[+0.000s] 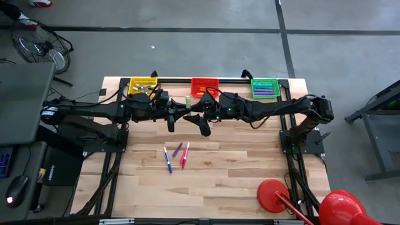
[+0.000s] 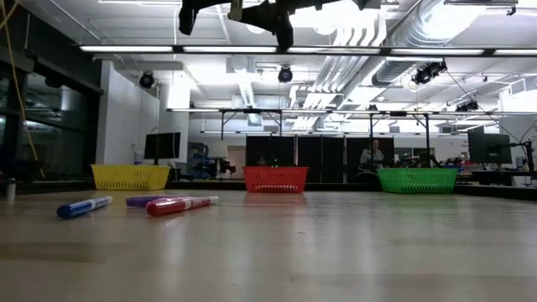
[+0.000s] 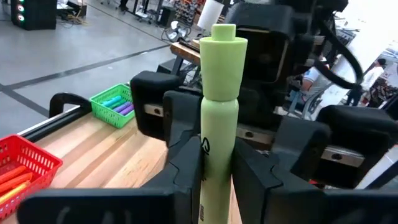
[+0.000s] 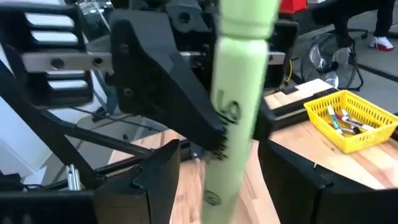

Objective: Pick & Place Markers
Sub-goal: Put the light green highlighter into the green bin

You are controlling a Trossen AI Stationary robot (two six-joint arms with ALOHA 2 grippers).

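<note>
You had a pale green marker [image 3: 219, 118] clamped upright between the left gripper's [image 3: 217, 168] fingers, its capped end standing up through the middle of the left wrist frame. In the high view that green marker [image 1: 187, 100] sat at the upper centre of the frame, just below the gap between the yellow and red baskets, where your two arms met.

The right gripper [image 4: 214, 168] had its fingers spread apart on either side of the same marker [image 4: 239, 106], which ran down the centre of the right wrist frame; the fingers stood clear of it there. In the high view the right gripper [image 1: 204, 125] pointed left, just right of the left gripper [image 1: 170, 122].

Below the arms, near the middle of the high frame, four more markers lay close together on the wooden table [image 1: 237, 181]: a blue marker [image 1: 167, 160], a purple marker [image 1: 177, 150] and two pink markers [image 1: 184, 155]. The low view showed them at its left, blue [image 2: 84, 206] outermost.

Along the top edge of the table you had the yellow basket [image 1: 143, 85], the red basket [image 1: 204, 86] and the green basket [image 1: 264, 87], the green one holding purple and blue markers.
</note>
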